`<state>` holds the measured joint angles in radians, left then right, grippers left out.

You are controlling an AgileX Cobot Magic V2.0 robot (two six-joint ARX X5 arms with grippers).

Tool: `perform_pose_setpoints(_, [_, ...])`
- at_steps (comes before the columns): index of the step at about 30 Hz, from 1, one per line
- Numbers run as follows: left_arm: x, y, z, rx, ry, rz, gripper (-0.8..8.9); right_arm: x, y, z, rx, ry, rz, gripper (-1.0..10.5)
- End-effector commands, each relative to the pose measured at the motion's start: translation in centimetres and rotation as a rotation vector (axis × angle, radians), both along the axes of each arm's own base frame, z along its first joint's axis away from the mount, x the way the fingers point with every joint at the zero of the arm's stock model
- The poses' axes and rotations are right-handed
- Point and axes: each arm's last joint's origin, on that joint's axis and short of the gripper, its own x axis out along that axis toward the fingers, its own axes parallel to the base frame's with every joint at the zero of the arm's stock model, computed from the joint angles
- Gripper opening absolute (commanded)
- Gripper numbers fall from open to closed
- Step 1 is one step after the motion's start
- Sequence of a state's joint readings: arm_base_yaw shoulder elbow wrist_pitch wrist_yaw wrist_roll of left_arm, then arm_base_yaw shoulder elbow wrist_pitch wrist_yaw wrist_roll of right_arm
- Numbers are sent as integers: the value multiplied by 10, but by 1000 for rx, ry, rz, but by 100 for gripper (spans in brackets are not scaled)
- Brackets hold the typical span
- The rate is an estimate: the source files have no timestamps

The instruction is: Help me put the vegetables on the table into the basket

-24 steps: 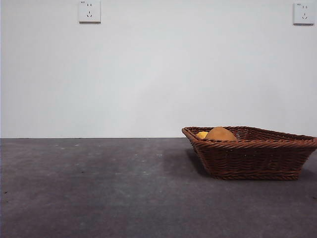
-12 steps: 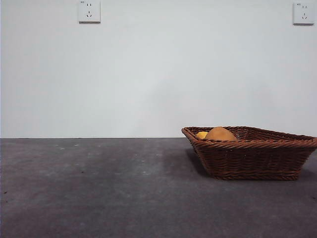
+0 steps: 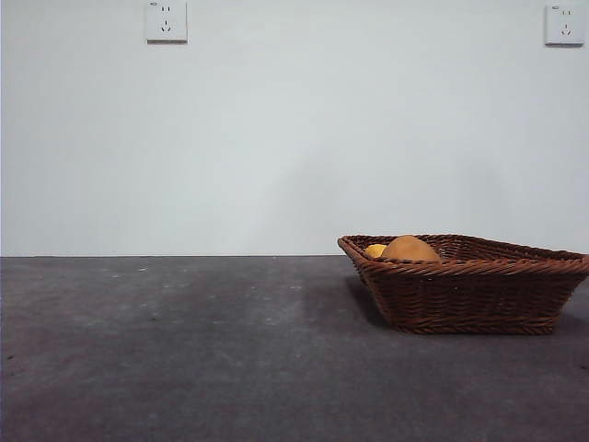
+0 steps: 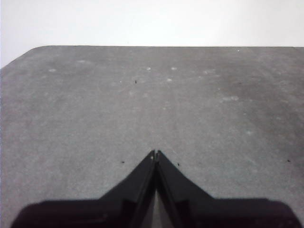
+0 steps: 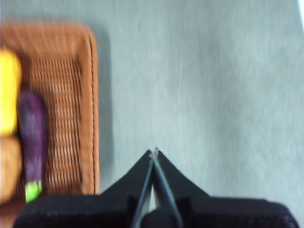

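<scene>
All three vegetables lie inside the basket (image 3: 469,285): in the right wrist view the corn cob (image 5: 9,92), the eggplant (image 5: 32,140) with its green end, and the potato (image 5: 9,168) sit side by side on the woven floor, the eggplant touching or just beside the other two. From the front only the potato (image 3: 410,248) and a bit of the corn cob (image 3: 375,250) rise above the near rim; the eggplant is hidden there. The basket rests on the bench (image 3: 184,350). The right hand (image 5: 155,151) hangs over bare bench just beside the basket's side wall, its jaws pressed together and empty, apart from the vegetables. The left hand (image 4: 155,153) is also closed on nothing, over bare speckled bench, with neither basket nor vegetables near it. Two wall sockets (image 3: 167,21) sit high on the white wall behind.
</scene>
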<state>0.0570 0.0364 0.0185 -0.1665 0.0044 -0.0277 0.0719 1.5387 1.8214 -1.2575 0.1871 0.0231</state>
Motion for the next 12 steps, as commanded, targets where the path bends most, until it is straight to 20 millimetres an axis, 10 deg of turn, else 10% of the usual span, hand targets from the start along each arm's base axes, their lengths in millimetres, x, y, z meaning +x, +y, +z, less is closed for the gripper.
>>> perform_pose_setpoints(1, [1, 0, -4, -7, 20, 1, -3, 8, 0, -1, 6, -44, -11, 2])
perform_pose_setpoints(12, [5, 1, -12, -12, 113, 2, -3, 20, -13, 18, 19, -317, -57, 2])
